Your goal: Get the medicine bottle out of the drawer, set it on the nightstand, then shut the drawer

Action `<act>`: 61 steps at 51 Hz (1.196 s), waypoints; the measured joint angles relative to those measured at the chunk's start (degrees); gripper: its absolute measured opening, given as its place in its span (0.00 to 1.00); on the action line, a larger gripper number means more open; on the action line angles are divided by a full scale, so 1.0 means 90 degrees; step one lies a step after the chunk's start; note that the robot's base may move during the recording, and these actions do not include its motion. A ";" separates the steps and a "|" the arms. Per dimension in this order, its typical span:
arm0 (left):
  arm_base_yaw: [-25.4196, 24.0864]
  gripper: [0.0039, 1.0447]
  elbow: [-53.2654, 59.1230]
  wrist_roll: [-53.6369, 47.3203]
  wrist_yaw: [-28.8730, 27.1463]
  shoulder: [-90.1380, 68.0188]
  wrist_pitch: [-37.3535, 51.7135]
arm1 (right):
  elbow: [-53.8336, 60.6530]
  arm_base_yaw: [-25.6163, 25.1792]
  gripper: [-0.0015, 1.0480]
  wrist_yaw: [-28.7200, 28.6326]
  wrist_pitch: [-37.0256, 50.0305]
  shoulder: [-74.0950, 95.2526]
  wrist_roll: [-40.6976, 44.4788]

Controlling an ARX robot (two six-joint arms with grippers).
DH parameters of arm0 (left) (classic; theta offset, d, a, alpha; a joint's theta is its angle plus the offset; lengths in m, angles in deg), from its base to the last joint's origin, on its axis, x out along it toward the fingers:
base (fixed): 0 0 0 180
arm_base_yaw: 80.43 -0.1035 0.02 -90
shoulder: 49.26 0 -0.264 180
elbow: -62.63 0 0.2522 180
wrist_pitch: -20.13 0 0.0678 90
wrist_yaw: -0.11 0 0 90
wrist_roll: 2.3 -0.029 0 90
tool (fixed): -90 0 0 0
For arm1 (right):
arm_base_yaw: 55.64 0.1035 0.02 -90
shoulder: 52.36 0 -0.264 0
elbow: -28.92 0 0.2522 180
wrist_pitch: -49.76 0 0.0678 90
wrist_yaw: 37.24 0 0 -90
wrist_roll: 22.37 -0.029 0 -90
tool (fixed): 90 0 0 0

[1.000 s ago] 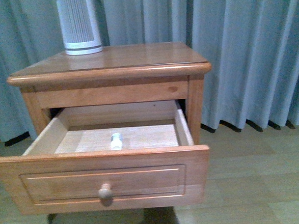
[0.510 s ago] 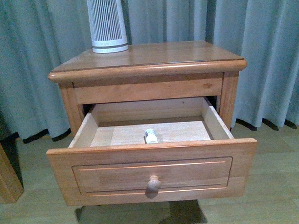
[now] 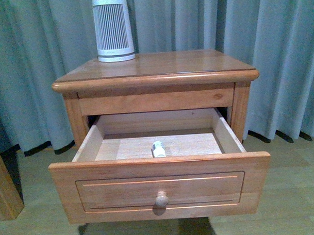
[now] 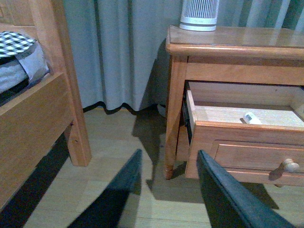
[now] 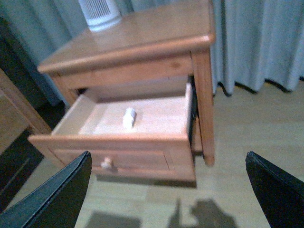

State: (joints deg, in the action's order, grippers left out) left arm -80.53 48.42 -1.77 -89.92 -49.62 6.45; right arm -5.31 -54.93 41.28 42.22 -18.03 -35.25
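The nightstand [image 3: 160, 66] stands before the curtain with its drawer [image 3: 159, 187] pulled wide out. Inside, on the drawer floor near the front, lies the tiny white medicine bottle [image 3: 158, 149], on its side. The left wrist view shows the bottle [image 4: 251, 118] in the drawer [image 4: 247, 147], with my left gripper [image 4: 168, 164] open over the floor, well short of the nightstand. In the right wrist view my right gripper [image 5: 168, 166] hangs wide open above the floor, in front of the drawer [image 5: 114, 149] that holds the bottle [image 5: 128, 118]. Neither arm shows in the front view.
A white ribbed cone-shaped appliance [image 3: 113, 30] stands on the back left of the nightstand top. A wooden bed frame [image 4: 33, 118] with checked bedding rises to the left. Grey-blue curtains [image 3: 278, 56] hang behind, and wooden flooring [image 3: 294, 195] lies around.
The front view has shifted: the nightstand went from left of centre to the middle of the picture and now sits slightly lower. The bottle lies as before in the drawer.
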 joint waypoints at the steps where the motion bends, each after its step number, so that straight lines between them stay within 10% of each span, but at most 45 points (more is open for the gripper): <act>1: 0.0000 0.47 0.0000 0.0000 0.0000 0.0000 0.0000 | -0.0357 0.0092 0.93 0.0019 0.0209 0.0437 0.0007; 16: 0.0000 0.96 0.0000 -0.0007 0.0000 0.0000 0.0000 | -0.4182 0.1129 0.93 0.0702 -0.0340 0.4379 0.0629; 61: 0.0000 0.94 0.0000 -0.0010 0.0000 0.0000 0.0000 | -1.0452 0.2645 0.93 0.1996 -0.2531 1.1448 0.0670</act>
State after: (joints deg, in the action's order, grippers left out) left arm -80.53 48.42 -1.85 -89.92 -49.62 6.45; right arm -99.39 -31.13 59.24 19.44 85.00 -29.22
